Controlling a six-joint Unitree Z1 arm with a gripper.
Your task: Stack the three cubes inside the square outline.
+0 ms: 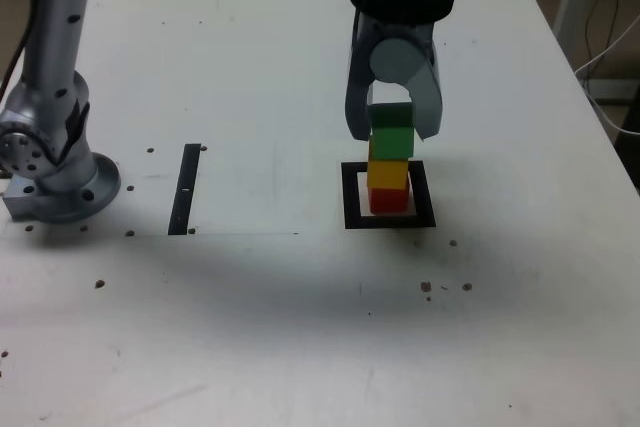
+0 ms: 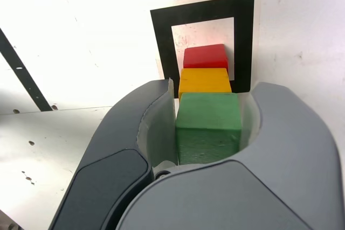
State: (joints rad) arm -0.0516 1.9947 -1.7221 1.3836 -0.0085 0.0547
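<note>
The three cubes stand stacked inside the square outline (image 1: pixel 352 197) (image 2: pixel 161 41): red (image 1: pixel 389 199) (image 2: pixel 205 56) at the bottom, yellow (image 1: pixel 388 173) (image 2: pixel 205 79) in the middle, green (image 1: pixel 391 137) (image 2: pixel 207 127) on top. My gripper (image 1: pixel 393 135) (image 2: pixel 213 92) hangs straight over the stack with a finger on each side of the green cube. The jaws stand slightly apart. In the wrist view one finger lies against the cube and a thin pale gap shows along the other. The green cube rests on the yellow one.
A narrow black strip (image 1: pixel 186 187) (image 2: pixel 21 71) lies on the white table at the exterior view's left of the stack. The arm's silver base (image 1: pixel 50 147) stands at the far left. Small dark specks dot the table top.
</note>
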